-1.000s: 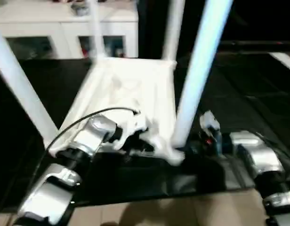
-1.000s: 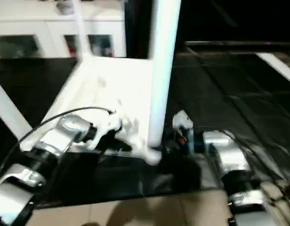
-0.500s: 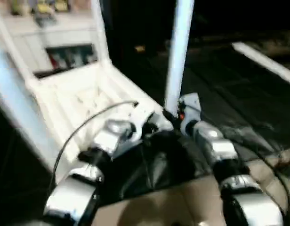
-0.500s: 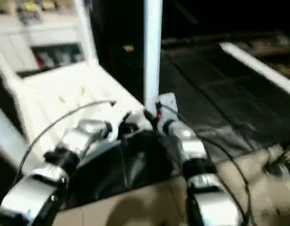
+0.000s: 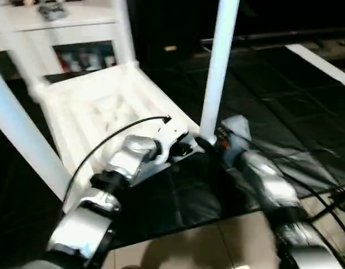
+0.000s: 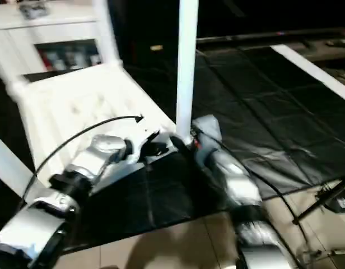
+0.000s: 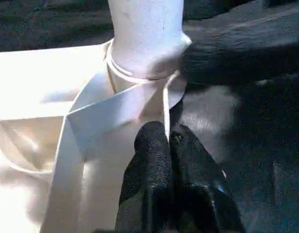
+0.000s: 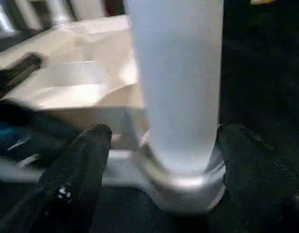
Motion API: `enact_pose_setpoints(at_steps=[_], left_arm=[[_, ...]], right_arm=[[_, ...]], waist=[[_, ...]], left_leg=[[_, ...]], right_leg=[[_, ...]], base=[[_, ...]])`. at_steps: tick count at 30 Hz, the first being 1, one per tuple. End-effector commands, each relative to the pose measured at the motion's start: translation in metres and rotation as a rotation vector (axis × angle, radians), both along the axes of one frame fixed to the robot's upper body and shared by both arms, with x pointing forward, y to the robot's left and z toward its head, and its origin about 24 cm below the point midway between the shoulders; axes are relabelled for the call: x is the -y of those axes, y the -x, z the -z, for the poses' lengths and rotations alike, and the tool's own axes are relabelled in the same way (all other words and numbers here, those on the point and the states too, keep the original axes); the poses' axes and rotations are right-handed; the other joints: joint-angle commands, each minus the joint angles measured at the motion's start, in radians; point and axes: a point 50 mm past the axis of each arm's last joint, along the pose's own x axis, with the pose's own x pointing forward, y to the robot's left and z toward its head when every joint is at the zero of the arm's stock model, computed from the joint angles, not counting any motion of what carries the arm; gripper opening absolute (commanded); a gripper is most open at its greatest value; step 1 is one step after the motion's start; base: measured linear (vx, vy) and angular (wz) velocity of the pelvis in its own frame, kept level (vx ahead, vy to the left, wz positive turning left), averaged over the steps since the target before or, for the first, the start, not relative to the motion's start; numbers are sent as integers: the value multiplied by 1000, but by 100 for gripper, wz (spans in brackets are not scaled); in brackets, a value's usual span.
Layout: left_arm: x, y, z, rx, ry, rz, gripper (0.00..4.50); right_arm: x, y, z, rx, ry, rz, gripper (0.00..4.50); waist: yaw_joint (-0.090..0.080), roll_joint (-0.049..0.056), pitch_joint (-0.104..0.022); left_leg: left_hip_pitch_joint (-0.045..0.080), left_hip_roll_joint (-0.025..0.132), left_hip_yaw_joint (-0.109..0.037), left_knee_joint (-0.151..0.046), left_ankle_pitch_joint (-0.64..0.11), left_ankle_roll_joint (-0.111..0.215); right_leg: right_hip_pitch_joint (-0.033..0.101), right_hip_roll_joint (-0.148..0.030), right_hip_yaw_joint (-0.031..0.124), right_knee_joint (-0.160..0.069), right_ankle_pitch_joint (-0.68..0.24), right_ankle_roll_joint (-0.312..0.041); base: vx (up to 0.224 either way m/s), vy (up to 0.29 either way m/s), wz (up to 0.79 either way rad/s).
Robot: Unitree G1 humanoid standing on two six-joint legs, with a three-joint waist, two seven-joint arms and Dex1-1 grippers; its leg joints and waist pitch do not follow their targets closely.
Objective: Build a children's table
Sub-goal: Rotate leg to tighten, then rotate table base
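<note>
White plastic tabletop [image 5: 99, 106] lies underside up on the black floor mat [image 5: 273, 101]. I count three legs standing in corner sockets: near leg [image 5: 217, 67], left leg [image 5: 21, 140], far leg [image 5: 121, 31]; I cannot confirm the fourth. My left tool [image 7: 169, 145] is pinched closed on the rim web by the near socket. My right tool [image 8: 154, 141] straddles that leg with its fingers spread, not clamping. White cabinet [image 5: 55, 33] stands behind, a dark stand [image 6: 323, 196] to the right; neither blocks me.
</note>
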Motion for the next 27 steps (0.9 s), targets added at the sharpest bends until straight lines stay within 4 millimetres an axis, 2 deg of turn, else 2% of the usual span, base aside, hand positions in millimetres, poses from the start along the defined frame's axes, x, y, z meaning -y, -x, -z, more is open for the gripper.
enact_pose_setpoints(at_steps=[1,4,6,7,8,9,10,11,12,13,16,17,18,19,20,22,24,27], left_arm=[[-5,3,-10,42,38,38,0],[-9,4,-13,53,55,24,0],[-12,7,-15,55,77,43,0],[-12,9,-16,56,83,51,0],[-16,15,-19,59,92,86,0],[-16,15,-19,59,92,86,0],[-20,21,-22,61,92,106,0],[-20,22,-22,60,93,106,0],[-21,24,-23,48,97,110,0],[-23,27,-24,37,99,114,43],[-29,37,-28,-2,104,139,53],[-30,40,-29,1,102,154,59],[-31,42,-30,0,105,158,71],[-33,47,-33,-4,118,157,90],[-33,47,-34,-6,121,153,90],[-34,49,-35,-7,126,148,115],[-37,49,-36,5,128,117,126],[-44,57,-37,-19,136,123,138]], right_arm=[[11,11,-14,29,-54,-99,402],[18,15,-18,59,-52,-122,438],[22,19,-24,79,-67,-153,446],[23,21,-25,85,-71,-165,446],[23,29,-30,101,-65,-246,446],[23,29,-30,101,-65,-246,446],[21,35,-36,102,-73,-318,446],[21,35,-36,102,-74,-320,446],[19,36,-38,98,-79,-336,446],[17,38,-40,91,-89,-355,450],[9,42,-47,67,-123,-436,450],[6,43,-49,68,-129,-461,450],[3,44,-52,64,-143,-486,450],[-3,44,-57,64,-187,-527,450],[-4,44,-59,63,-198,-534,450],[-6,43,-61,63,-215,-542,450],[-7,44,-63,52,-223,-563,450],[-8,45,-68,56,-251,-583,450]], waist=[[8,-14,-70],[6,-17,-72],[5,-21,-70],[4,-20,-71],[5,-23,-71],[7,-23,-73],[8,-26,-72],[9,-24,-73],[8,-25,-74],[7,-27,-73],[9,-31,-72],[11,-28,-71],[10,-37,-68],[13,-34,-67],[12,-32,-65],[13,-36,-61],[15,-35,-60],[15,-36,-62]], left_leg=[[-3,4,22,-61,-88,129],[-4,6,25,-62,-89,118],[-10,5,27,-63,-90,121],[-7,4,29,-62,-87,117],[-7,5,31,-61,-79,117],[-7,6,31,-60,-70,122],[-6,6,33,-58,-59,134],[-7,8,31,-59,-50,135],[-5,8,33,-56,-21,145],[-5,6,35,-54,-13,152],[-5,8,37,-55,-10,150],[-5,9,36,-56,-13,146],[-5,10,40,-57,-20,140],[-5,10,39,-59,-35,128],[-4,11,40,-61,-49,122],[-1,9,43,-66,-98,82],[5,11,45,-70,-129,57],[6,12,43,-72,-135,39]], right_leg=[[79,-20,44,-78,-35,-249],[73,-21,46,-77,-18,-257],[75,-22,47,-79,-24,-247],[71,-22,48,-78,-34,-246],[71,-21,50,-77,-26,-247],[72,-22,50,-75,-12,-249],[68,-21,52,-74,1,-253],[71,-22,52,-70,12,-256],[65,-19,52,-67,42,-263],[62,-17,52,-69,42,-267],[60,-18,53,-67,23,-273],[59,-19,54,-66,16,-274],[58,-17,54,-69,0,-271],[59,-18,55,-68,-23,-263],[57,-18,56,-69,-37,-259],[56,-17,60,-77,-117,-228],[51,-16,64,-83,-149,-211],[52,-13,68,-79,-117,-209]], base=[[0,0,0],[0,0,0],[0,0,0],[0,0,0],[0,0,0],[0,0,0],[0,0,0],[0,0,0],[0,0,0],[0,0,0],[0,0,0],[0,0,0],[0,0,0],[0,0,0],[0,0,0],[0,0,0],[0,0,0],[0,0,0]])
